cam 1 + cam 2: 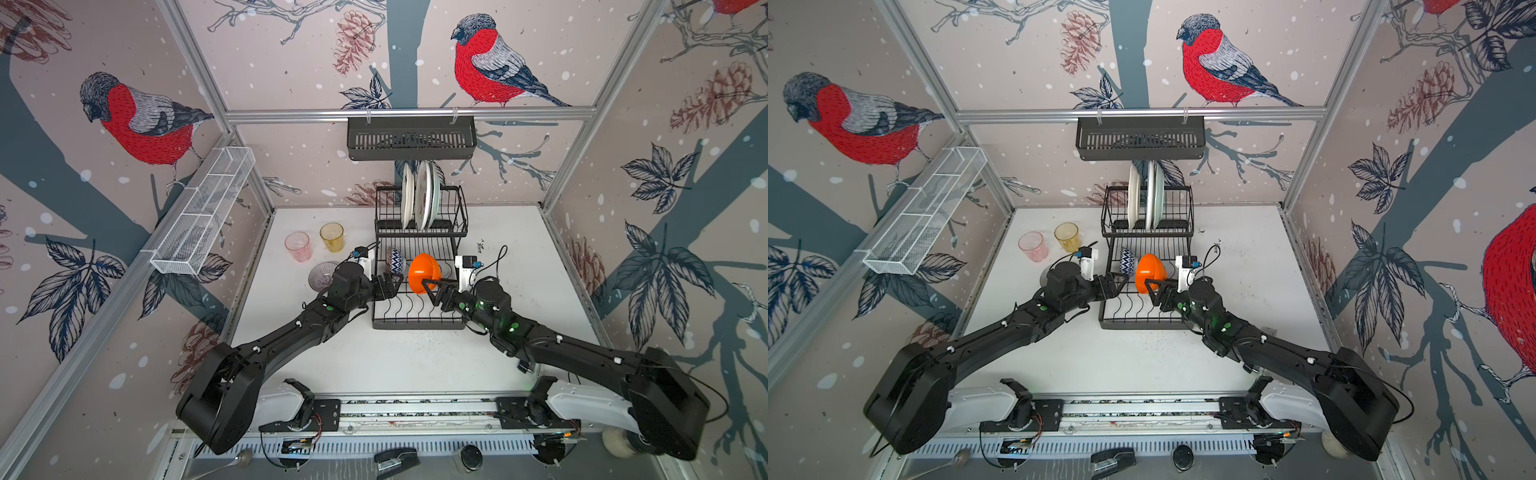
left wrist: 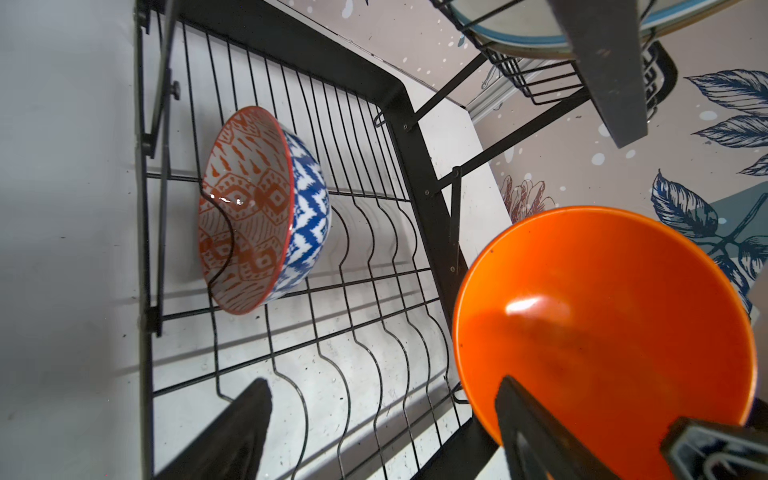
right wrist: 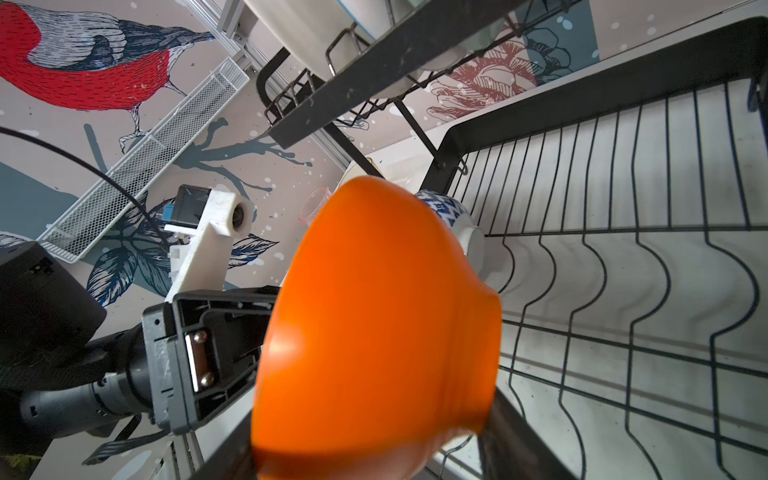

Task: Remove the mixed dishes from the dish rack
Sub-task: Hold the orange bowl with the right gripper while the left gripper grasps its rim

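**Rack status: orange bowl gripped, patterned bowl in the lower tray**

Surroundings: a pink tumbler (image 1: 298, 246), an amber tumbler (image 1: 332, 237) and a clear ribbed bowl (image 1: 321, 275) stand on the table (image 1: 415, 365) left of the dish rack (image 1: 417, 325). The left arm partly covers the ribbed bowl. A black shelf basket (image 1: 411, 139) hangs on the wall above and behind the rack. Plates (image 1: 422, 195) stand on edge in the rack's raised basket, which overhangs the rear of the lower tray.

The blue-patterned bowl (image 1: 395, 259) stands on edge among the wire dividers at the left rear of the lower tray. The left gripper (image 1: 394, 283) hovers just in front of it, jaws spread wide and empty.

The orange bowl (image 1: 424, 272) sits tipped on edge over the tray's middle, just right of the patterned bowl. The right gripper (image 1: 434, 289) clamps its front rim, one finger (image 2: 540, 432) inside the bowl. Whether the bowl touches the wires cannot be determined.
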{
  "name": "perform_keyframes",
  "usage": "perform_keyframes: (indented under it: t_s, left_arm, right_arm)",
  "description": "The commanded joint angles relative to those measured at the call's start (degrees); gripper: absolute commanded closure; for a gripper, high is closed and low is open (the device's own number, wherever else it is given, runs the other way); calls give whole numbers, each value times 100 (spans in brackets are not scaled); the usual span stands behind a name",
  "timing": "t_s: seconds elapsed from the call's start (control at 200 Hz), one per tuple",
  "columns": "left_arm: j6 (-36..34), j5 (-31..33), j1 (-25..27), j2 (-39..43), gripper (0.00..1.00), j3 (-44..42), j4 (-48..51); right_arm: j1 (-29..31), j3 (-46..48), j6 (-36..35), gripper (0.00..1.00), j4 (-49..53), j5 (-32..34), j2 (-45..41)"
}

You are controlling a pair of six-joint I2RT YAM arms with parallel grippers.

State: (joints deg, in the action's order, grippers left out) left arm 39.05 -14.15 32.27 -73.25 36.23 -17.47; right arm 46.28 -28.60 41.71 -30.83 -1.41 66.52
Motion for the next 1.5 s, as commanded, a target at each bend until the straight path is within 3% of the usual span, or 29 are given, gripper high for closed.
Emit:
perform_keyframes:
  t_s: [0.0, 0.145, 0.825, 1.02, 1.131, 1.356, 1.496]
  left_arm:
    - [8, -79, 98, -145, 16, 151, -380]
    - [-37, -96, 178, -405, 20, 348, -372]
    - [-70, -203, 262, -897, 60, 560, -414]
    - [-56, -193, 261, -949, 63, 542, -403]
    - [-81, -340, 262, -934, 77, 592, -415]
    - [-113, -255, 261, -814, 84, 483, -341]
    - [-108, -266, 263, -804, 99, 447, -358]
  right_arm:
    - [112, -101, -119, 43, -275, 120, -19]
    - [188, -119, -128, 43, -309, 97, -16]
    - [336, -216, -181, 40, -213, 174, -10]
    - [401, -376, -242, 39, -84, 137, 127]
    - [449, -455, -348, 38, 27, 71, 132]
    - [469, -453, -296, 36, -123, 30, 341]
    - [486, -488, -260, 29, -170, 29, 433]
